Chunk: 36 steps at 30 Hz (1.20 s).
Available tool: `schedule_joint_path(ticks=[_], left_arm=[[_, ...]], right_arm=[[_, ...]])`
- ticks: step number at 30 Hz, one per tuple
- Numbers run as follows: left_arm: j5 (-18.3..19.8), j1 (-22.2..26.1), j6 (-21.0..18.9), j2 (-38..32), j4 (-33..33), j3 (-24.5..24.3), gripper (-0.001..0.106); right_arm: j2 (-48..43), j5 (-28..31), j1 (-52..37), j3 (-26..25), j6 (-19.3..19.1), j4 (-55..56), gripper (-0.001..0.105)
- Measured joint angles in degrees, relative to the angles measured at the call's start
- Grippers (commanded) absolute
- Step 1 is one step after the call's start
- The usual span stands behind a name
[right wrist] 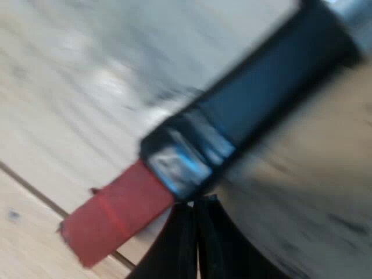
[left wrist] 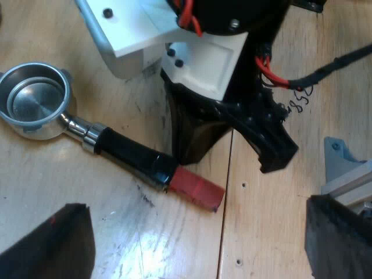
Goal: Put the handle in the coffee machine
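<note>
1. Black fingers (left wrist: 49,247) of my left gripper (left wrist: 195,232) stand wide apart, open and holding nothing, above the wooden table (left wrist: 273,232).
2. Below that gripper the metal holder (left wrist: 36,100) lies loose on the table, its round basket facing up with a shiny bottom.
3. Its dark handle (left wrist: 132,156) lies flat on the boards, and the red end (left wrist: 196,189) reaches a seam (left wrist: 222,256) between two boards.
4. My right gripper (left wrist: 232,160) is down at the table just beside the handle, where black meets red. I cannot tell whether it is open or closed.
</note>
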Motion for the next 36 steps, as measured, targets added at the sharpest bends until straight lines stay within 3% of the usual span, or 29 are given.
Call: schedule_joint_path(ticks=[6,11,12,19,27,36], left_arm=[[0.0,0.38,0.0,0.0,0.0,0.0,0.075],[0.0,0.73,0.0,0.0,0.0,0.0,0.075],[0.0,0.73,0.0,0.0,0.0,0.0,0.075],[0.0,0.73,-1.23,0.0,0.0,0.0,0.075],[0.0,0.73,-1.23,0.0,0.0,0.0,0.075],[0.0,0.73,-1.23,0.0,1.53,0.0,0.075]], right_arm=[[2.0,0.13,0.04,0.0,1.26,-7.45,0.0],[5.39,0.13,0.04,0.0,4.98,-12.34,0.0],[7.53,0.13,0.04,0.0,7.34,-16.41,0.0],[10.06,0.26,0.04,0.0,10.94,-25.63,0.0],[9.8,-0.27,0.04,0.0,10.81,-27.4,0.0],[-0.08,0.58,0.82,0.0,10.42,-16.28,0.0]])
